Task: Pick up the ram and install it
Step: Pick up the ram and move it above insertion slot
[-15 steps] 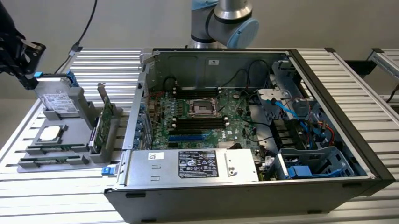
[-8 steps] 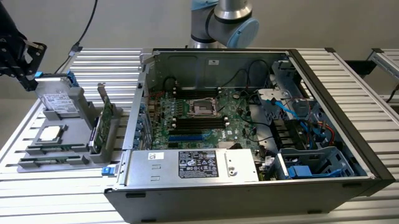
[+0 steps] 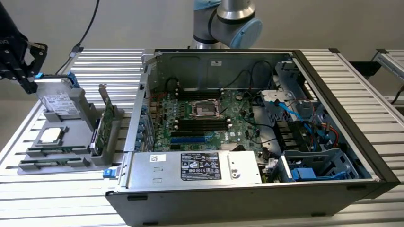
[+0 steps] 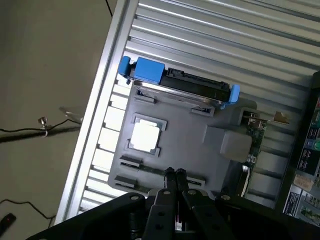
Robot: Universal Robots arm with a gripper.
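Where the slatted aluminium table (image 3: 82, 59) reaches the exterior view's left, the long, thin green ram (image 3: 58, 151) lies slotted along the grey plastic tray's (image 3: 75, 124) front edge, and the black gripper (image 3: 26, 84) hangs near its far corner. In the wrist view, the fingers (image 4: 170, 176) are pressed together, empty, over the ram (image 4: 147, 169).

Fingers (image 4: 170, 181) closed together, tips over ram (image 4: 150, 169) in grey tray (image 4: 192, 150); blue-tabbed hard drive (image 4: 192, 86) at opposite edge.

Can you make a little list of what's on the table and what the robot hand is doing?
Table: slatted metal
Tray: gray, holds ram stick, hard drive, green card, chip
Computer: open, beside the tray
Ram stick: on edge in the tray
Gripper: above the tray, jaws shut, holding nothing
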